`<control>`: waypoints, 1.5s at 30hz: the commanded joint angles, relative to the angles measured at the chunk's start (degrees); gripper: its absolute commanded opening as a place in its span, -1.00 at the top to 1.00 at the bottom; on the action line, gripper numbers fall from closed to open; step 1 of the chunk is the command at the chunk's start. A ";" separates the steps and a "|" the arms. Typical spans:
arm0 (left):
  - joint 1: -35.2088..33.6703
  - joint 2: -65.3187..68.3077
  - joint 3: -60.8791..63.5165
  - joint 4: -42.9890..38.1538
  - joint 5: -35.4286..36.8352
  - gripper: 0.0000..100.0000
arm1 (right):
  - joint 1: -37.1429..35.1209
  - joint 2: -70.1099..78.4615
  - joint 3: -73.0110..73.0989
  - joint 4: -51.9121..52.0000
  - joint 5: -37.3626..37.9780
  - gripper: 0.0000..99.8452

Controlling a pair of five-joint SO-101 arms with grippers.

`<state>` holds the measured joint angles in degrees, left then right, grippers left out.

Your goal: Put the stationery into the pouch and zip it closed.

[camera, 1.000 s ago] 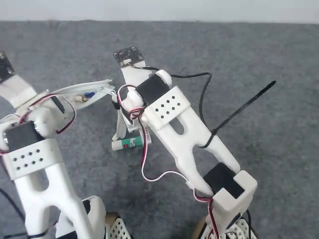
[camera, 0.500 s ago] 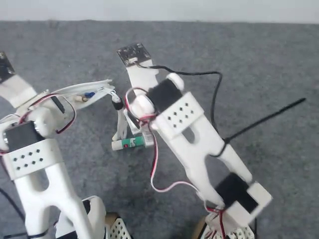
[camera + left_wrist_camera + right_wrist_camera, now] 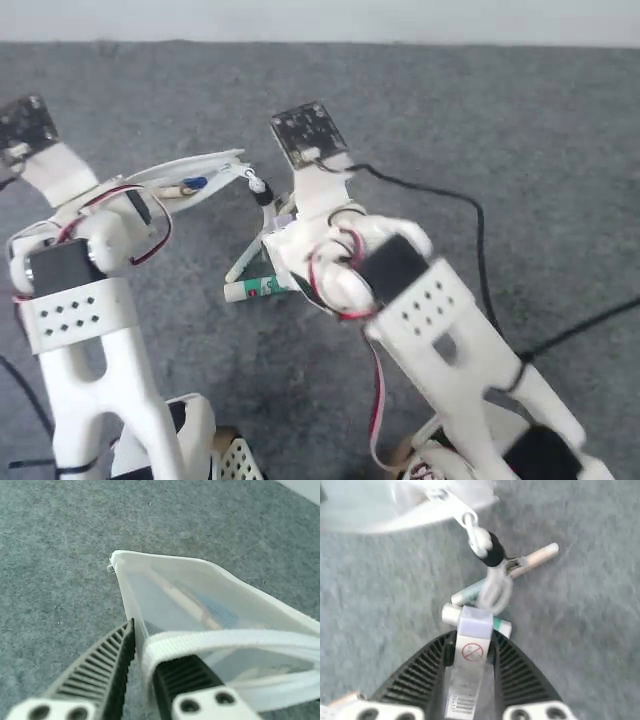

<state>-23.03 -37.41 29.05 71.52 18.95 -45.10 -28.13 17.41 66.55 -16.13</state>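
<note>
The pouch (image 3: 200,605) is held up off the worktop by the left fingers (image 3: 110,665), which pinch its thick white edge. The left gripper (image 3: 137,630) is seen close up in the left wrist view. There the pouch looks see-through, with a thin wooden stick (image 3: 180,597) and something blue (image 3: 222,614) inside it.

The right gripper (image 3: 472,640) has its fingers pressed on a white block (image 3: 469,652) with a pale purple tip. The block pokes out past the fingertips. Just beyond it, in the right wrist view, a white tube with a green label (image 3: 502,626) lies on the grey worktop (image 3: 580,630). A long pen (image 3: 530,560) lies a bit farther on. The pouch's zip pull (image 3: 487,547), a white ring with a black bead, hangs over the pen.

The high view shows how it all fits together. The left arm (image 3: 75,290) is on the left and lifts the pouch (image 3: 200,172) at the far side. One end of the pouch points right, toward the right arm (image 3: 430,310). The zip pull (image 3: 258,187) sticks out at that end. The white tube (image 3: 255,288) lies nearer, partly under the right arm. From up here I cannot see the right fingers, because the arm covers them.
</note>
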 commanded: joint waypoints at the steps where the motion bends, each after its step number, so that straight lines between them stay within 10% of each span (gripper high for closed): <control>1: 0.53 -0.53 -1.98 0.44 -0.62 0.98 | -0.22 -8.75 6.42 -10.77 0.53 0.99; 20: 0.53 -0.53 -1.01 0.09 -0.70 0.98 | -2.51 -16.75 27.69 -64.04 0.97 0.99; 45: 0.18 -0.53 -0.57 0.09 -0.70 0.98 | -5.05 26.42 24.00 -113.01 5.89 0.99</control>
<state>-23.03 -37.41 29.05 71.52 18.95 -49.85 -3.87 45.27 -42.81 -11.47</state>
